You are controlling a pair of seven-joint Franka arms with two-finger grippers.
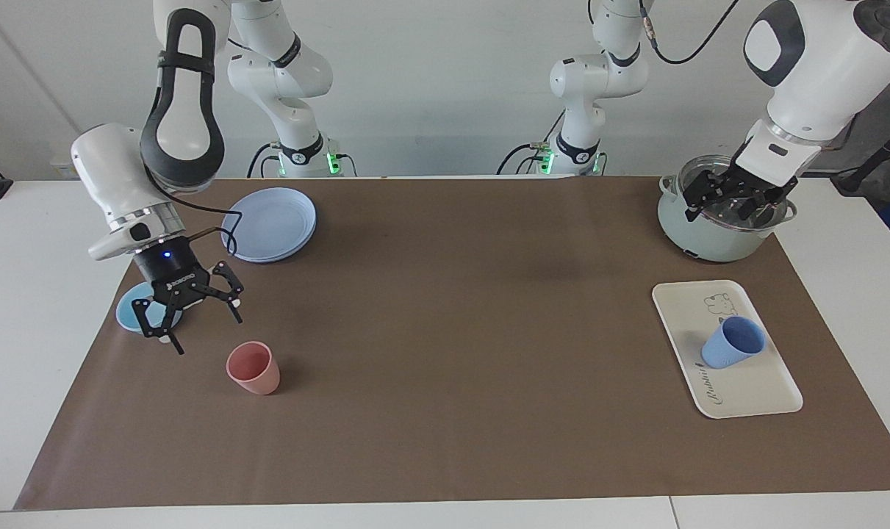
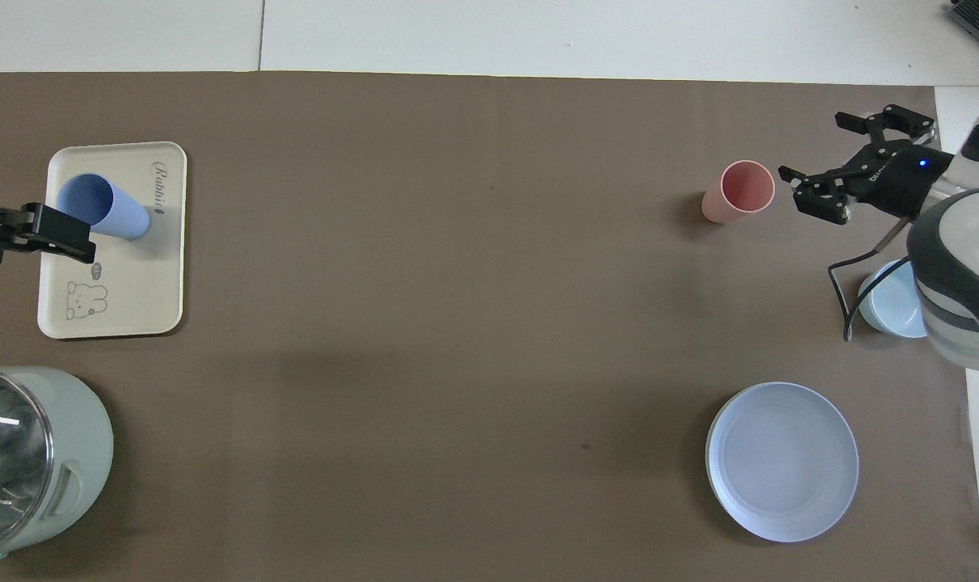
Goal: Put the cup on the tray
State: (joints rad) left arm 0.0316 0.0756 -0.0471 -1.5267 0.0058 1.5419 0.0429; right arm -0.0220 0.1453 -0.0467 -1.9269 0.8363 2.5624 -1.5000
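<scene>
- Periwinkle-blue cup (image 1: 733, 342) stands upright on cream tray (image 1: 753, 389), mouth up, nothing gripping it; sits on the half of the tray w/ the cursive lettering, bear drawing at the tray's end nearer the robots.
- Tray lies flat on brown mat (image 1: 452, 330) at left arm's end of table; pale green pot (image 1: 716, 220) w/ glass lid nearer the robots than the tray.
- Left gripper (image 1: 735, 198) is up in the air over the pot in facing view, clear of cup; fingers apart, holding nothing.
- Right gripper (image 1: 191, 312) hangs in the air near the salmon-pink tumbler at right arm's end; fingers spread wide, empty.
- Salmon-pink tumbler (image 1: 253, 367) upright on mat, near right gripper but not touched, farther from robots than the bowl.
- Blue plates (image 1: 270, 224) stacked on mat nearer the robots than bowl and pink tumbler.
- Cup and pink tumbler well apart, one at each end of mat.
</scene>
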